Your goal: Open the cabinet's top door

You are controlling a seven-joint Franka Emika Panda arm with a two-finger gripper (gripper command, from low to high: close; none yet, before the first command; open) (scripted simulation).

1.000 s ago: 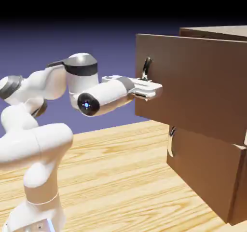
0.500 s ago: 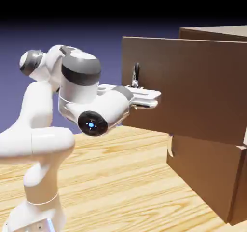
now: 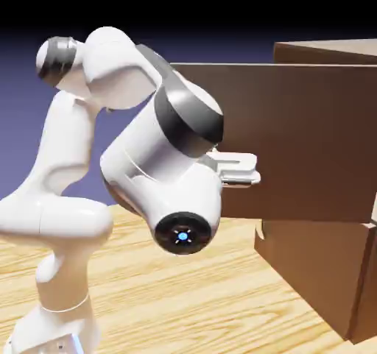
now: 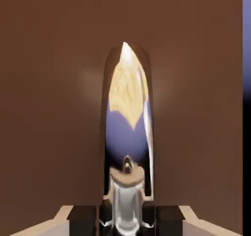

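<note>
My gripper (image 4: 126, 219) is clamped narrow on the handle (image 4: 128, 132) of the top door (image 3: 309, 139). In the hand view the curved metal handle runs up from between my fingers (image 4: 83, 215), shiny, mirroring the blue backdrop and the pale wood table. The rest of that view is flat brown door panel, with a thin strip of blue at the right edge.

In the exterior view the top door stands out from the cabinet (image 3: 324, 51), its left edge well clear of the cabinet body and overhanging the table (image 3: 184, 301). The lower panel (image 3: 309, 271) sits flush, with its own small handle (image 3: 259, 231) just visible at its left edge, below the door.

My hand (image 3: 239, 167) shows as a white block pressed against the door face about midway up. The door handle and my fingertips are hidden there by my forearm and wrist, which fill the middle of the picture, with the blue light on the joint cap (image 3: 182, 235) facing the camera. The arm rises from the lower left, folds high, then drops back toward the door.
</note>
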